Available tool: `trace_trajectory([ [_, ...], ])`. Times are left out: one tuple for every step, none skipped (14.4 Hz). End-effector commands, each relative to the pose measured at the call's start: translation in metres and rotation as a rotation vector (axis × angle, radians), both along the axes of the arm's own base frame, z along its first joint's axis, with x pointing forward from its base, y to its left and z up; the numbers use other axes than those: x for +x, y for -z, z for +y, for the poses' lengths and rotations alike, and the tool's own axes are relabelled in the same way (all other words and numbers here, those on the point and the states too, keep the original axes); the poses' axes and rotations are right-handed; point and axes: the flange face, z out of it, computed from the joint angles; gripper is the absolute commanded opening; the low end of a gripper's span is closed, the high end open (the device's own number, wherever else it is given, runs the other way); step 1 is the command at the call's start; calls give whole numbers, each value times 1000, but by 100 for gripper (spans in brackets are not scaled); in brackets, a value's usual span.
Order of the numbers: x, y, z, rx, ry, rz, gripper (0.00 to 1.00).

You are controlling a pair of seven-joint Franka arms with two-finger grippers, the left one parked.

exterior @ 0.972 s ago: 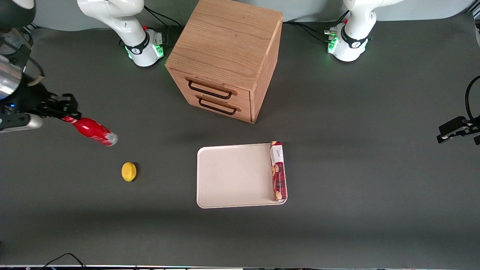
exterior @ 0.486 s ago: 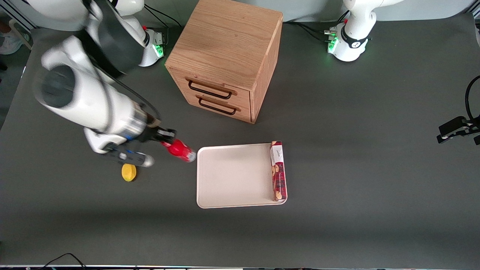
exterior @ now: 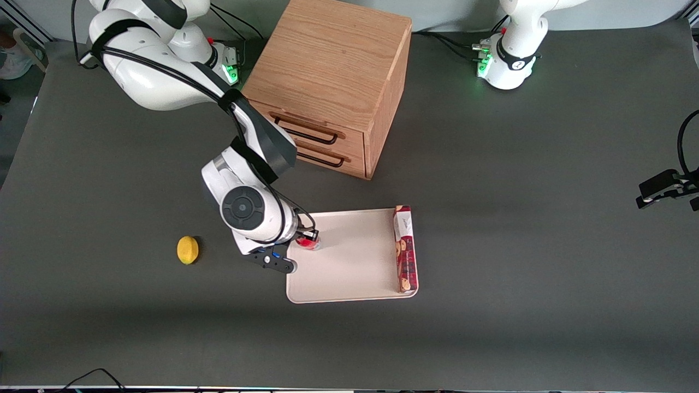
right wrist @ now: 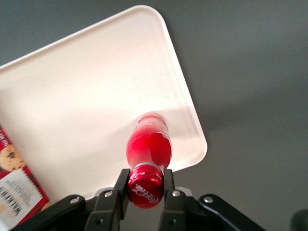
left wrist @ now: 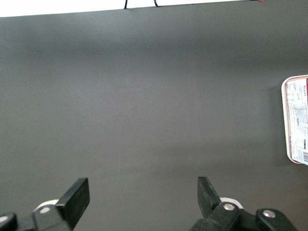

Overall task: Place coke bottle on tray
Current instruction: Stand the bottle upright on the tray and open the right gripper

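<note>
My right gripper (exterior: 309, 236) is shut on the red cap of the coke bottle (exterior: 309, 243), a small bright red bottle hanging upright over the cream-white tray (exterior: 349, 273), close to the tray's edge toward the working arm's end. In the right wrist view the fingers (right wrist: 121, 185) clamp the cap of the coke bottle (right wrist: 148, 147), and its base points down at the tray (right wrist: 72, 96) near a rounded corner. I cannot tell whether the base touches the tray. In the front view the arm's wrist hides most of the bottle.
A long red cookie box (exterior: 405, 249) lies along the tray's edge toward the parked arm's end. A yellow lemon (exterior: 187, 250) lies on the dark table toward the working arm's end. A wooden drawer cabinet (exterior: 330, 82) stands farther from the front camera than the tray.
My gripper has carried the coke bottle from the working arm's end of the table, past the lemon, to over the tray. The bottle has turned from tilted to upright.
</note>
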Motion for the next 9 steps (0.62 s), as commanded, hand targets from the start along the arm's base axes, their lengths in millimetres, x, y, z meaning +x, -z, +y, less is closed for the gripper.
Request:
trace_trajectory([
  [-6, -9, -2, -28, 17, -28, 100],
  [-4, -19, -2, -24, 19, -38, 100],
  [-3, -32, -5, -22, 22, -54, 100],
  [-4, -50, -8, -23, 19, -71, 100],
  [-7, -69, -12, -35, 17, -80, 100],
  [-11, -95, -18, -45, 18, -101, 100],
  [-16, -125, -25, -59, -2, -120, 100],
  [-18, -155, -43, -73, -46, -128, 100],
  [-24, -187, -59, -88, -94, -135, 100],
])
